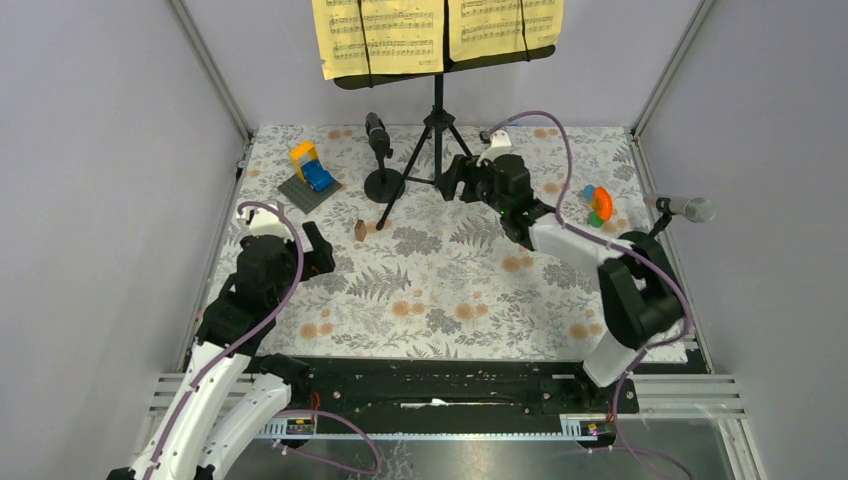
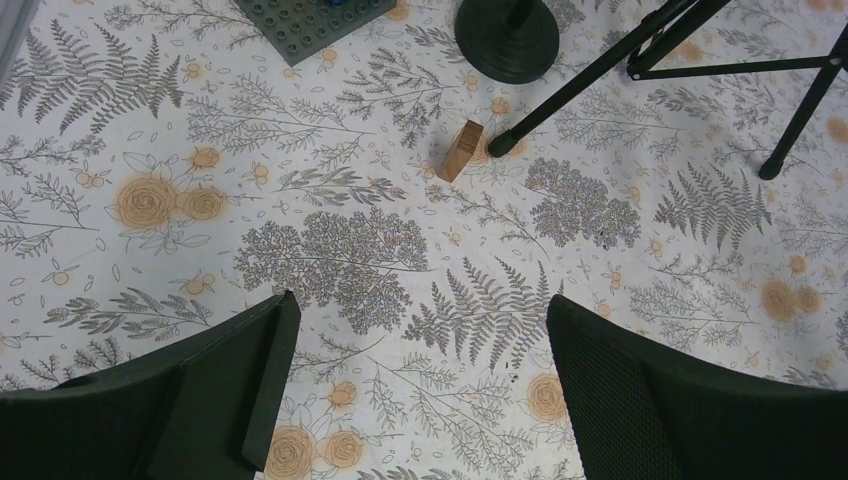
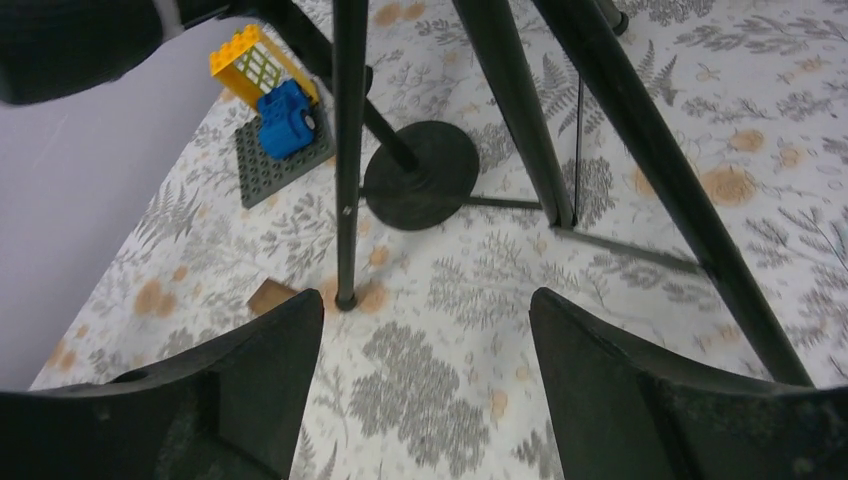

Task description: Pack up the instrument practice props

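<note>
By my reading, nothing was packed yet. The music rack (image 1: 440, 68) stood upright on its tripod legs (image 3: 349, 150) at the back of the worktop (image 1: 450, 290), with the yellow sheet-music pages (image 1: 380, 35) on it. The black microphone (image 1: 377, 130) sat on its disc-based post (image 1: 384, 186) beside the legs. The silver microphone (image 1: 686, 208) stuck out at the right edge. The right hand (image 3: 425, 380), wide and empty, hovered by the legs, and the left hand (image 2: 420, 390), likewise wide and empty, hung well apart.

Bright, even, diffuse light from above, soft faint shadows beside the tripod legs (image 3: 349, 150) and disc base (image 3: 432, 200), floral table (image 1: 450, 300) crisp in the left wrist and top views but motion-blurred in the right wrist view, near jaws dark and slightly soft, mild wide-angle bending in the right wrist view.
</note>
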